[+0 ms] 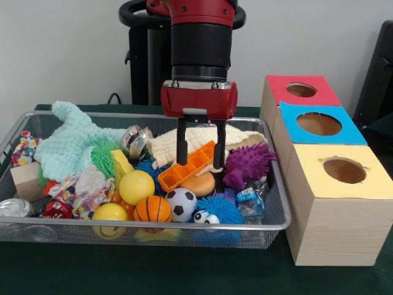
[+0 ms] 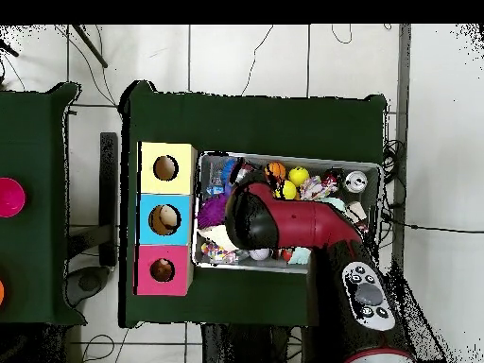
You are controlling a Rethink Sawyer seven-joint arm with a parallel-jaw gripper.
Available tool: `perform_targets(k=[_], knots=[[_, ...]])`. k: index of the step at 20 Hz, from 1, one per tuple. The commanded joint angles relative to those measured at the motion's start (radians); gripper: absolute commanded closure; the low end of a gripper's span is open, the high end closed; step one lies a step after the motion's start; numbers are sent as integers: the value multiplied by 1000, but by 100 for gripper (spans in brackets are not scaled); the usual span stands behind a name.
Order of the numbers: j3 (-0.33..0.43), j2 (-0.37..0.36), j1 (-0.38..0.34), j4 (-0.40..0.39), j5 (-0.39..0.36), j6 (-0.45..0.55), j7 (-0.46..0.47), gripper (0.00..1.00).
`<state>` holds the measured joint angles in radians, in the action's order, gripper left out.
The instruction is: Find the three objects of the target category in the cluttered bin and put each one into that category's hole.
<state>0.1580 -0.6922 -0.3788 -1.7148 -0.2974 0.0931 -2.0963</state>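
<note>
The silver wire-mesh bin (image 1: pixel 153 226) is full of toys and also shows in the overhead view (image 2: pixel 312 159). My gripper (image 1: pixel 200 165) hangs at a slant over the bin's middle. Its two fingers (image 1: pixel 182 144) stand wide apart, with their tips down at a tilted orange ridged tray (image 1: pixel 190 167). The tray lies on an orange disc (image 1: pixel 199 183). Whether the fingers press on the tray is unclear. In the overhead view the arm's wrist (image 2: pixel 250 213) hides the gripper.
Around the tray lie a purple spiky toy (image 1: pixel 249 165), a soccer ball (image 1: pixel 181 204), a basketball (image 1: pixel 152 209), a yellow ball (image 1: pixel 136 187), a cream cloth (image 1: pixel 166 144) and a mint cloth (image 1: pixel 73 144). Three wooden boxes with holes stand beside the bin: red top (image 1: pixel 279 86), blue top (image 1: pixel 291 120), yellow top (image 1: pixel 313 178).
</note>
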Motion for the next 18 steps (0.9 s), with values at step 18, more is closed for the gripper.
perform_targets(k=[18], knots=[[-22,149,28,70,51,-91,-146,0]])
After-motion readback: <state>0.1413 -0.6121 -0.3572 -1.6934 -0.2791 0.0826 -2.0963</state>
